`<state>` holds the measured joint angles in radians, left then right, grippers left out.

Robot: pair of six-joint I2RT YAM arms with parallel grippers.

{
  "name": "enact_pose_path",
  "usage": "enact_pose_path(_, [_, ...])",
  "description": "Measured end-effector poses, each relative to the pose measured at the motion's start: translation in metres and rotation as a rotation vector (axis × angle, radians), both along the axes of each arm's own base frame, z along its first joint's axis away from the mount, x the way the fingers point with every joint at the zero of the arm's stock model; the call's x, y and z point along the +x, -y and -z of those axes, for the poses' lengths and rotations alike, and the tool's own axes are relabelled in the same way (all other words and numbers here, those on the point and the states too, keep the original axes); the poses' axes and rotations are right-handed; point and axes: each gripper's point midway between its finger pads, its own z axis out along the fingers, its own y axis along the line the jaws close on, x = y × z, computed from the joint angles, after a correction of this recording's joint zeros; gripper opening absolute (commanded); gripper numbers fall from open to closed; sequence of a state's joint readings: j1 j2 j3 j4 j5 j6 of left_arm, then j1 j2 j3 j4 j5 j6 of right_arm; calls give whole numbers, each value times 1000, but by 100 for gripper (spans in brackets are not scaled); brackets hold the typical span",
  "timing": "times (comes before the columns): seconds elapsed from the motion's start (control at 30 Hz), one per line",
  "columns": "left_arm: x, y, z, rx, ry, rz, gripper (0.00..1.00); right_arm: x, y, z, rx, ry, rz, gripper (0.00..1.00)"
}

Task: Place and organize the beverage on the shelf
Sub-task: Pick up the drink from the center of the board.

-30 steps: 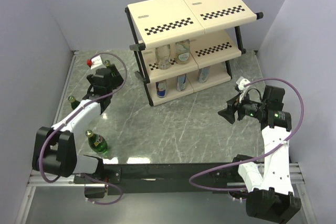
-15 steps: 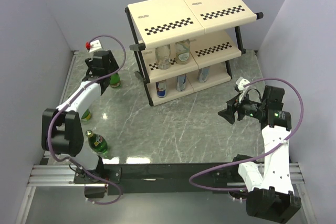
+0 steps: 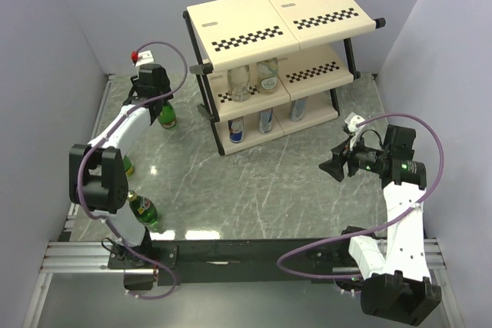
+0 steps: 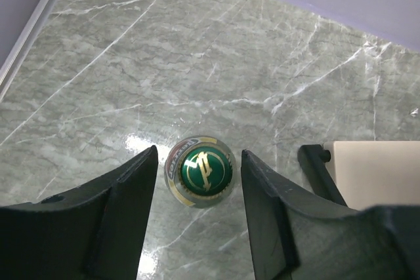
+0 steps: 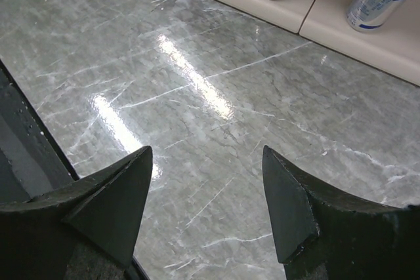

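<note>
The left pincer is spread apart and points down at a slant, its two dark fingers flanking the gold-printed cap of a green bottle. A narrow gap shows on each side of the cap, though the wrist view is too steep to say whether the fingers have reached the level of the neck. That bottle stands upright on the marbled surface just beside the left end of the shelf, close to its black frame. Two more green bottles stand well apart from the shelf, toward the near left: one in the open and the other partly hidden behind the left arm. On the shelf's middle tier two clear bottles stand side by side, and on its bottom tier three slim cans stand in a row. The right pincer is also spread apart and holds nothing, hanging over bare surface off the shelf's right front corner.
</note>
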<state>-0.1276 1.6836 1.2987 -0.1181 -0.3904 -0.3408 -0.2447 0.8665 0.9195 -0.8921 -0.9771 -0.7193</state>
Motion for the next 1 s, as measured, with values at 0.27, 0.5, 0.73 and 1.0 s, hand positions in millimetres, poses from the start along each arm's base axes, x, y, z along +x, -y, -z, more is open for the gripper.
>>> enact_pose_path(0.27, [7, 0, 18, 29, -59, 14, 49, -1, 0, 3, 4, -19, -5, 74])
enact_pose_path(0.5, [11, 2, 18, 36, -67, 30, 0, 0, 0, 4, 5, -23, -6, 74])
enact_pose_path(0.73, [-21, 3, 14, 20, -82, 57, 0, 0, 0, 4, 4, -22, -7, 74])
enact_pose_path(1.0, [-86, 12, -8, -53, -44, 101, 0, -1, -2, 6, 9, -28, -22, 74])
